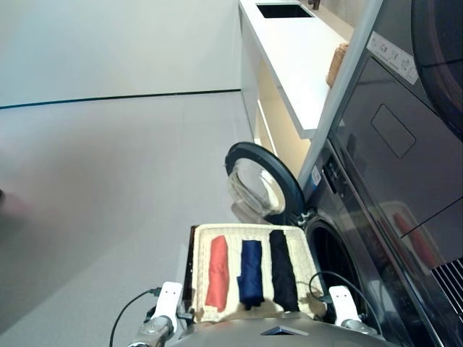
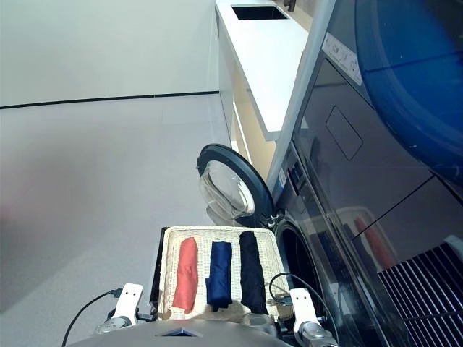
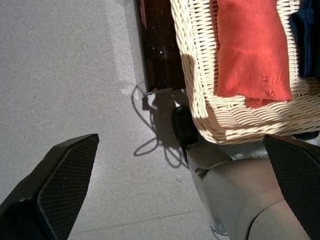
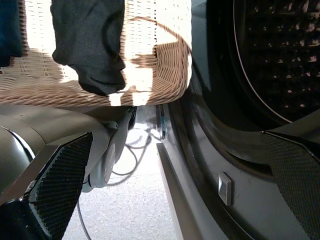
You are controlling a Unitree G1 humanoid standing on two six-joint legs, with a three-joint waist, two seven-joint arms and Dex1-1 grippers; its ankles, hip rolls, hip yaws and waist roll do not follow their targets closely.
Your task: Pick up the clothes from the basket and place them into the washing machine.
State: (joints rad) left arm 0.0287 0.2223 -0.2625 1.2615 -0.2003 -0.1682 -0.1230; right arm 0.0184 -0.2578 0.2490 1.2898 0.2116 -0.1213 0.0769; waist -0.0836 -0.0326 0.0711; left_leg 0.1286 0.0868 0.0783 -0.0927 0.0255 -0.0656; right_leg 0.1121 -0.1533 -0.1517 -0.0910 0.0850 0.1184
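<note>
Grey floor (image 1: pixel 108 181); basket (image 1: pixel 202 238) holds three clothes (image 1: pixel 250 271); both pincers spread, empty.

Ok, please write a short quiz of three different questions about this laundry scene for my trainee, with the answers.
1. True or false: the washing machine door is closed.
2. Which garment in the basket lies nearest the machine?
A. coral-red
B. navy blue
C. black
3. Fill in: the left tool and the right tool each hold ____.

Key: 1 false, the door stands open. 2 C. 3 nothing; both are open, beside the basket.
</note>
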